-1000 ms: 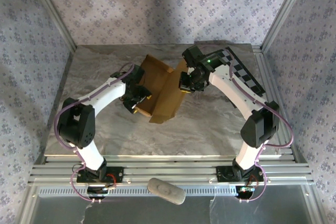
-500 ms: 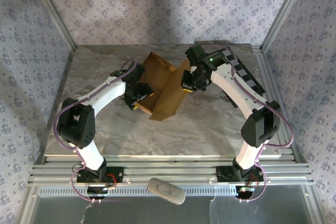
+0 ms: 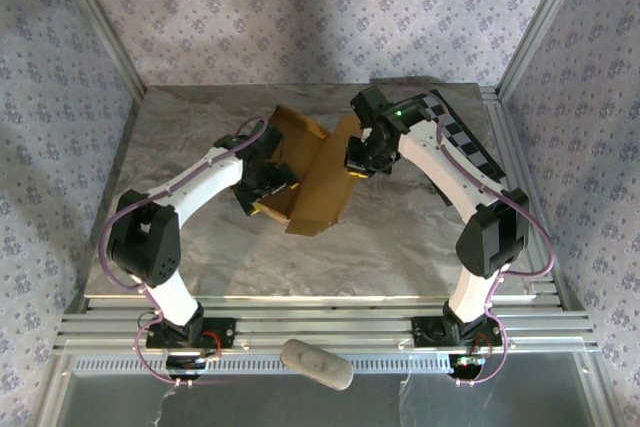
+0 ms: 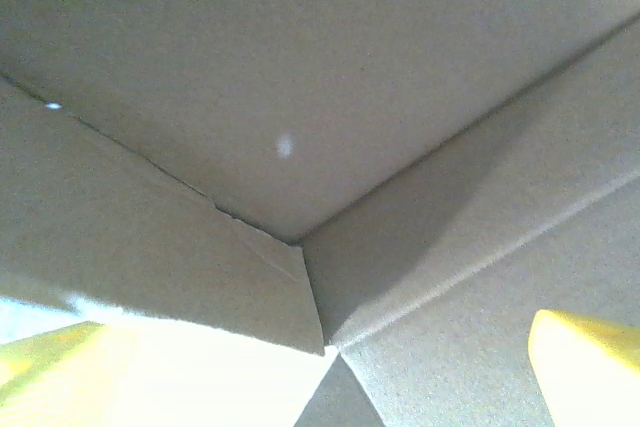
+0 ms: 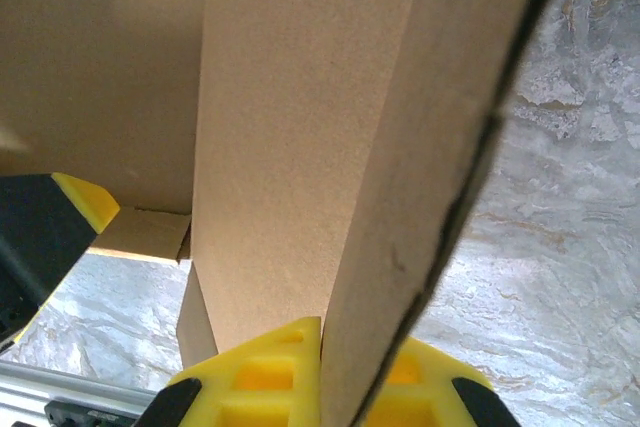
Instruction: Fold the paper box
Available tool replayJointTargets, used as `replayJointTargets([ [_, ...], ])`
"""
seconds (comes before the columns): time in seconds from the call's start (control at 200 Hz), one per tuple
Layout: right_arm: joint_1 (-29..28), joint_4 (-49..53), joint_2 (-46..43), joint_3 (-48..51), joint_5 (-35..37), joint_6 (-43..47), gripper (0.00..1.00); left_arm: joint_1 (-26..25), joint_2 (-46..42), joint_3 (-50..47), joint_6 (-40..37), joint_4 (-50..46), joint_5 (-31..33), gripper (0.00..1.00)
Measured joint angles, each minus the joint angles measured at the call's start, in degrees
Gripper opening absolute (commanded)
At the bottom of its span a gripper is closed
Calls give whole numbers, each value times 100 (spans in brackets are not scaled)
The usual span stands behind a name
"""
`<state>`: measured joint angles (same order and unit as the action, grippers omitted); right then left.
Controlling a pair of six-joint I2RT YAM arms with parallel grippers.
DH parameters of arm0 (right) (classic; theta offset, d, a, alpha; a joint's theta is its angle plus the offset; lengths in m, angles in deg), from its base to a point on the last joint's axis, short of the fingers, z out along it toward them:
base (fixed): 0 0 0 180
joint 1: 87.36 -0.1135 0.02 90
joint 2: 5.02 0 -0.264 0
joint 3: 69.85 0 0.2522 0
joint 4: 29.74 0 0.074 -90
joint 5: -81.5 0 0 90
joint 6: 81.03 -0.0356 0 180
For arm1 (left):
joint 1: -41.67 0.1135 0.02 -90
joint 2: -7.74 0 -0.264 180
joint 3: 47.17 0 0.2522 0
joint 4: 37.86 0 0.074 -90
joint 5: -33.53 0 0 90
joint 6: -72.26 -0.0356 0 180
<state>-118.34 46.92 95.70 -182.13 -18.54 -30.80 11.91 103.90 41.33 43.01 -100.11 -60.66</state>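
Note:
The tan paper box (image 3: 318, 179) stands half-formed in the middle of the marbled table (image 3: 400, 237), its panels raised. My left gripper (image 3: 263, 183) is at the box's left side. In the left wrist view cardboard panels (image 4: 300, 97) meet in a corner, and the left gripper (image 4: 320, 382) is open, its yellow fingertips (image 4: 585, 367) wide apart. My right gripper (image 3: 358, 159) holds the box's right flap. In the right wrist view that flap (image 5: 400, 147) runs edge-on between the yellow fingers (image 5: 255, 377), and the right gripper (image 5: 345, 387) is shut on it.
A black-and-white checkerboard panel (image 3: 462, 139) lies at the back right under the right arm. Patterned walls and metal posts close in the table on three sides. A grey oblong object (image 3: 317, 364) rests on the rail below the table's near edge.
The left gripper and the box's left side have shifted slightly. The right gripper has stayed shut on the right flap, almost in place.

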Motion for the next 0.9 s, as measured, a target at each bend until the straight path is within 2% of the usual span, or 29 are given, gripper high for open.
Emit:
replayJointTargets([
  [0.165,17,63,22,-13,-9,33,0,0,-286,-26,55,83,343,92],
  [0.38,52,149,168,-151,-4,129,0,0,-413,-184,11,315,376,88],
  [0.545,197,186,181,-151,-2,833,0,76,-577,-52,-149,192,581,86],
  [0.775,671,328,181,-149,-20,2702,0,780,-601,1351,-1145,42,566,63],
  [0.899,675,367,116,-98,195,3495,0,837,-168,2151,-1871,26,640,50],
])
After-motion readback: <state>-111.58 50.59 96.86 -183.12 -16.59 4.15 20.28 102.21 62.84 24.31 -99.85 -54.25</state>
